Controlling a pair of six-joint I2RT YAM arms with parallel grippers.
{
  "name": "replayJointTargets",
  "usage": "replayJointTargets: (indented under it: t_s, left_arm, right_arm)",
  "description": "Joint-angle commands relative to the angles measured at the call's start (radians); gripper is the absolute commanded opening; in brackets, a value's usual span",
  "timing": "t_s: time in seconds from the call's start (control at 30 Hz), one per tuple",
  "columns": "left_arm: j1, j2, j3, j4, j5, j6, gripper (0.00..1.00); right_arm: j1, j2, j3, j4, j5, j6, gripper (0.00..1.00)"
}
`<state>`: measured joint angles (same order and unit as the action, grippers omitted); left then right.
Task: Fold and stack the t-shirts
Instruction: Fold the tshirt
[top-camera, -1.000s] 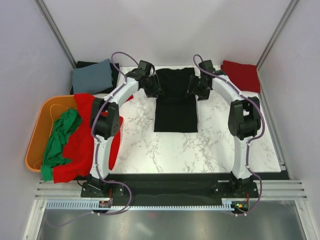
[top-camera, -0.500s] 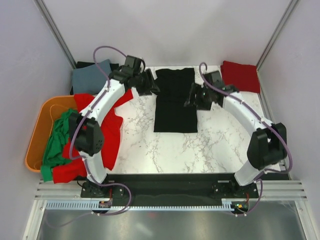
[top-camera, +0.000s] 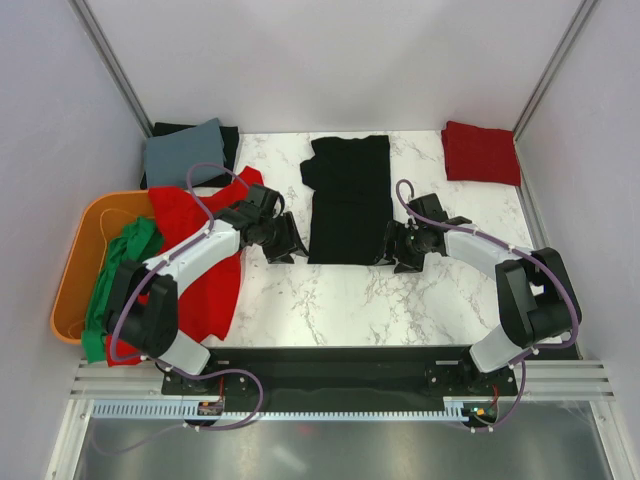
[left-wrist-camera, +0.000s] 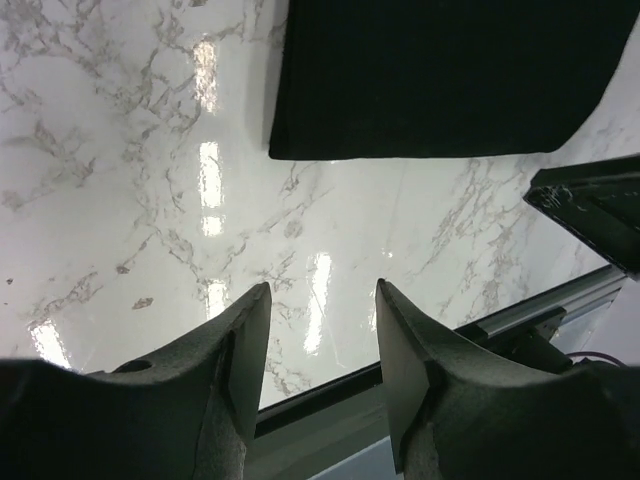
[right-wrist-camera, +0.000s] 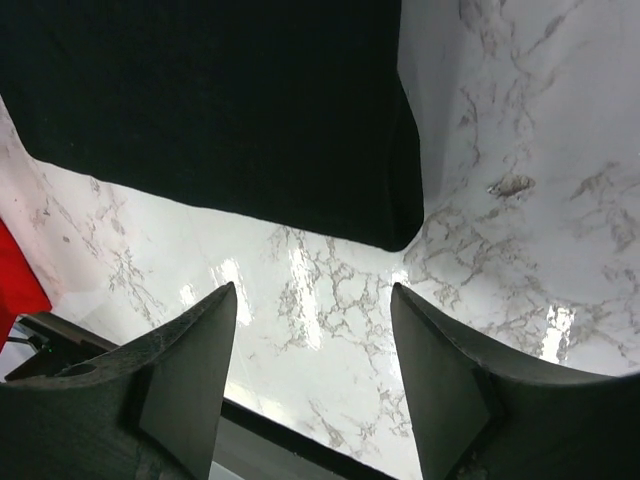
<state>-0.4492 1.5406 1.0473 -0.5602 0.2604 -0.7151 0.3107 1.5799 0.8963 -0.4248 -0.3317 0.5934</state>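
A black t-shirt (top-camera: 348, 200) lies flat in a long narrow strip on the middle of the marble table. My left gripper (top-camera: 284, 243) hovers just off its near left corner, jaws open and empty. My right gripper (top-camera: 396, 247) hovers off its near right corner, also open and empty. In the left wrist view the left gripper (left-wrist-camera: 322, 290) is over bare marble, with the black t-shirt's (left-wrist-camera: 440, 80) near edge beyond it. The right wrist view shows the right gripper (right-wrist-camera: 313, 292) just short of the same t-shirt's (right-wrist-camera: 210, 110) corner.
A folded red t-shirt (top-camera: 481, 152) lies at the back right. A folded grey-blue t-shirt (top-camera: 185, 152) rests on a black one at the back left. An orange tub (top-camera: 72, 270) at the left holds a green t-shirt (top-camera: 120, 275), with a red one (top-camera: 200, 265) draped over its rim onto the table.
Both arms have drawn back from the black t-shirt's far end to its near corners. The right jaws have narrowed slightly. The shirt has barely shifted.
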Motion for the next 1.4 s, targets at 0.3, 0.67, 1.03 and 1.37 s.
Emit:
replayJointTargets:
  t_s: [0.3, 0.67, 1.03, 1.37]
  left_arm:
    - [-0.002, -0.047, -0.084, 0.197, 0.017, -0.063, 0.53]
    - [-0.016, 0.024, -0.115, 0.285, 0.022, -0.052, 0.52]
    - [-0.025, 0.116, -0.155, 0.431, -0.030, -0.008, 0.53]
    - [-0.025, 0.219, -0.109, 0.463, -0.093, 0.046, 0.52]
  right_arm:
    - [-0.061, 0.003, -0.060, 0.184, -0.038, -0.055, 0.71]
    - [-0.079, 0.049, -0.096, 0.254, -0.095, -0.069, 0.18]
    - [-0.096, 0.058, -0.091, 0.256, -0.181, -0.083, 0.00]
    - [-0.107, 0.084, -0.079, 0.258, -0.247, -0.093, 0.00]
